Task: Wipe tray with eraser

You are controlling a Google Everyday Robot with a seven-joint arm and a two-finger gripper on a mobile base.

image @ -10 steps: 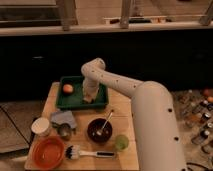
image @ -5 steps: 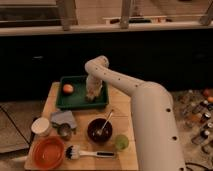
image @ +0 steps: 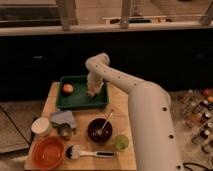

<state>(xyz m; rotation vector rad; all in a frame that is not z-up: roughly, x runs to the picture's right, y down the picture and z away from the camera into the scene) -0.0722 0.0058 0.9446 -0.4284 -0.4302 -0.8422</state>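
— Nine entries, largest first. What heads the list?

— Item 1, arm (image: 145, 100): white, reaching over the tray from its right side. Item 2, table (image: 50, 102): wood, under the tray. Item 3, tray (image: 77, 98): dark green, shallow, raised rim.

— And nearer the camera than the tray?

— Item 4, orange bowl (image: 48, 151): well in front of the tray, to its left. Item 5, dark bowl (image: 100, 131): in front of the tray, a utensil leaning in it. Item 6, pad (image: 62, 117): grey-blue, flat, just in front of the tray. Item 7, brush (image: 90, 152): white handle, well in front of the tray.

— Inside the tray?

— Item 8, ball (image: 68, 88): orange, left part of the tray. Item 9, eraser (image: 92, 93): pale tan block, right of the tray's middle, low on the floor. The gripper (image: 93, 89) points down right over it, fingers drawn narrow on the block, as far as I can judge.

— Handling note for item 9?

— Judged light and fairly stiff, with a soft wiping face. Take it by the two long sides, high up, so the underside lies flat. The tray looks light and smooth, so a hard push may slide it on the table. Moderate pressure is advised.
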